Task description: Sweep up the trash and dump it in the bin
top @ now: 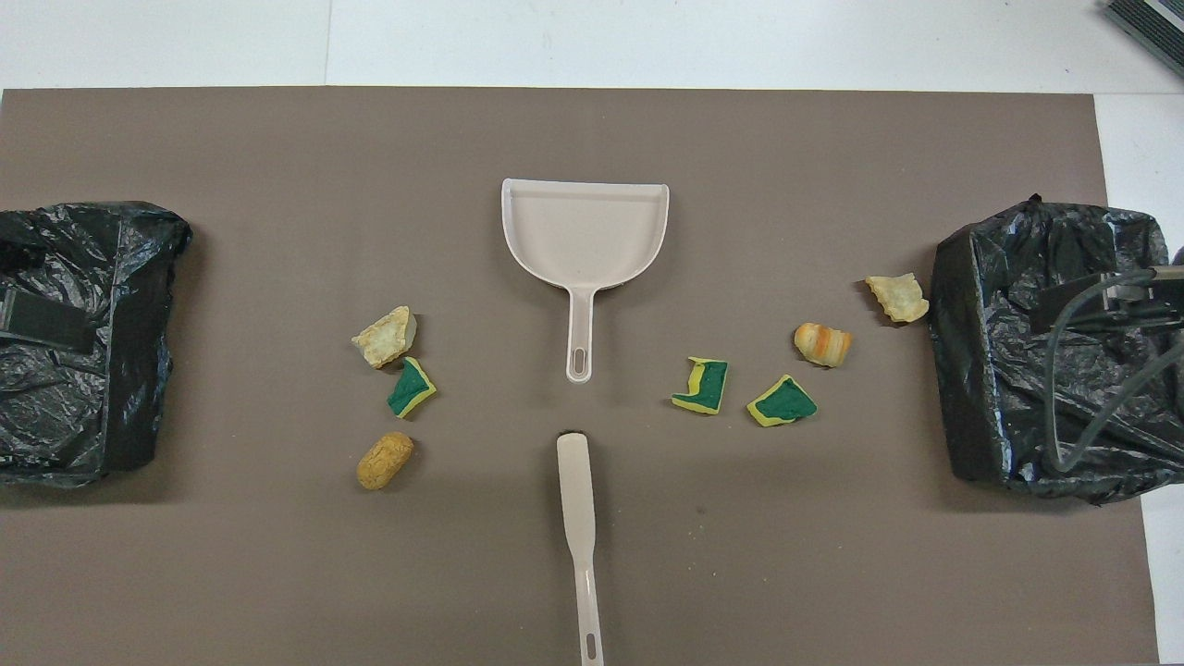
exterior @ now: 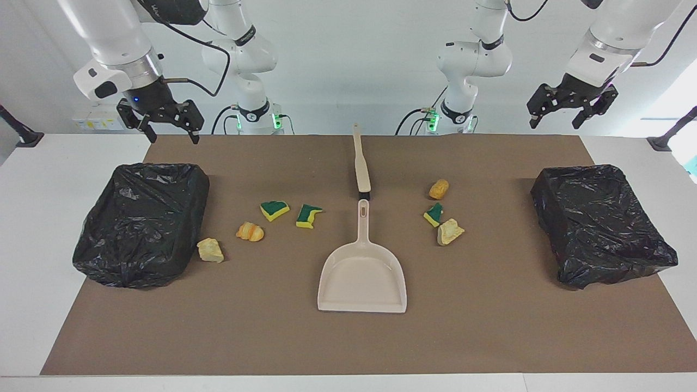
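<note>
- Nothing swept yet. Right gripper (exterior: pixel 166 121) and left gripper (exterior: pixel 572 109) hang high over the bins, jaws spread, empty.
- Trash: four scraps (exterior: pixel 275 209) toward the right arm's end, three (exterior: pixel 438 189) toward the left arm's, either side of the dustpan (exterior: pixel 362 277).
- Brush (exterior: pixel 361 163) lies nearer the robots, handle toward them: grip mid-handle, steady the pan, sweep low.
- Two bag-lined bins (exterior: pixel 141 223) at the ends.
- Bristles barely visible; overhead cuts the handle and the grippers.

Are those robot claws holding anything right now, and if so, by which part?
Nothing is held. The left end effector and the right end effector both hang open and empty.
</note>
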You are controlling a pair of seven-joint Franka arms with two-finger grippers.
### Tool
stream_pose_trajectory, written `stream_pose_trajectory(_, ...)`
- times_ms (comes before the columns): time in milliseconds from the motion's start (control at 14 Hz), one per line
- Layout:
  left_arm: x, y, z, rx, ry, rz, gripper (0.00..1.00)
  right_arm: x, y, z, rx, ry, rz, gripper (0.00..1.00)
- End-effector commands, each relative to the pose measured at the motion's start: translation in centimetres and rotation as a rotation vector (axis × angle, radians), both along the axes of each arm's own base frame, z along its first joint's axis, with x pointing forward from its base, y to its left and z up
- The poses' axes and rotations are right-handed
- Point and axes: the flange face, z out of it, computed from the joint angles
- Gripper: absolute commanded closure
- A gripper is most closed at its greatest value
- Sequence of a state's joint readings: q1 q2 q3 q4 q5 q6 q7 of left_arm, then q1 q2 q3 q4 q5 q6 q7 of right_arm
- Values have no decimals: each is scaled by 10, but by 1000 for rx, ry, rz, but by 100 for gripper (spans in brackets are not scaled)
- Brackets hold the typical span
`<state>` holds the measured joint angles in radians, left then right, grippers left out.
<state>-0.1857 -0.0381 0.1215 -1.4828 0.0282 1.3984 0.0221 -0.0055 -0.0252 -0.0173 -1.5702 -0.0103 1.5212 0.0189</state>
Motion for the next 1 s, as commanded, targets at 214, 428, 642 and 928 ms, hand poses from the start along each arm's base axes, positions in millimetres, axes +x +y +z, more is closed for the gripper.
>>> stream_pose_trajectory(214, -4, 1, -1, 6, 14, -14, 0, -7, 0, 1, 16, -1, -36, 0)
stream_pose_trajectory(428, -4, 2, -1, 7, 15, -12, 0, -7, -1, 1, 16, -1, -38, 0)
stream_pose_trajectory(642, -5, 4, -1, 6, 17, -9, 0, -7, -1, 1, 16, -3, -38, 0)
stream_pose_trajectory(928, -6, 6, -2, 5, 23, -5, 0, -7, -1, 1, 14, -1, -38, 0)
